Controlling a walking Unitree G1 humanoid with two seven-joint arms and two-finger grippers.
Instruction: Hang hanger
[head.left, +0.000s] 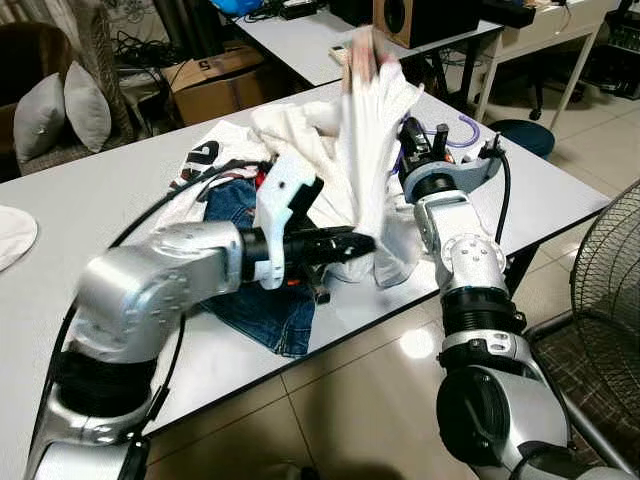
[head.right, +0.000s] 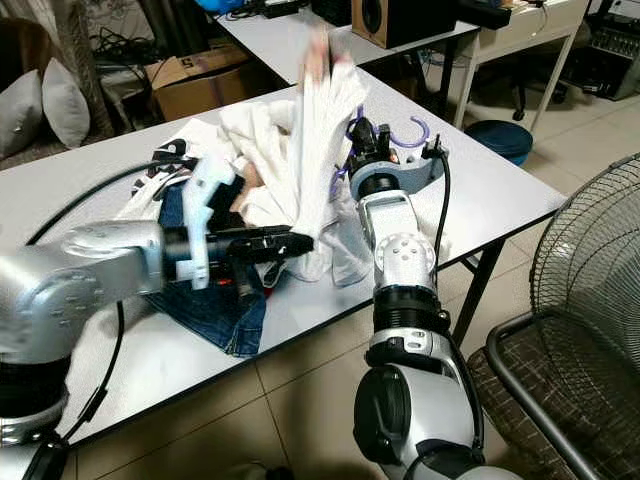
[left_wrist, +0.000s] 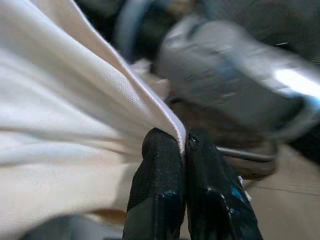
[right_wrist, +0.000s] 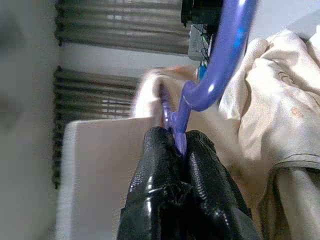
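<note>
Right claw (right_wrist: 181, 150) clamped on purple hanger (right_wrist: 220, 65); left claw (left_wrist: 182, 150) pinches white shirt (head.left: 375, 130), apparently holding fabric taut above the surface (head.left: 560, 190).

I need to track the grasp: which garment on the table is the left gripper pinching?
The white shirt, raised off the table; the left gripper pinches its fold. The blue denim jeans lie flat.

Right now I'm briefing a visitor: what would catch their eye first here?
A white garment, lifted in a tall peak above the white table, draws the eye. The left end effector pinches its edge, while the right end effector grips a purple hanger beside it. Blue jeans lie below.
</note>
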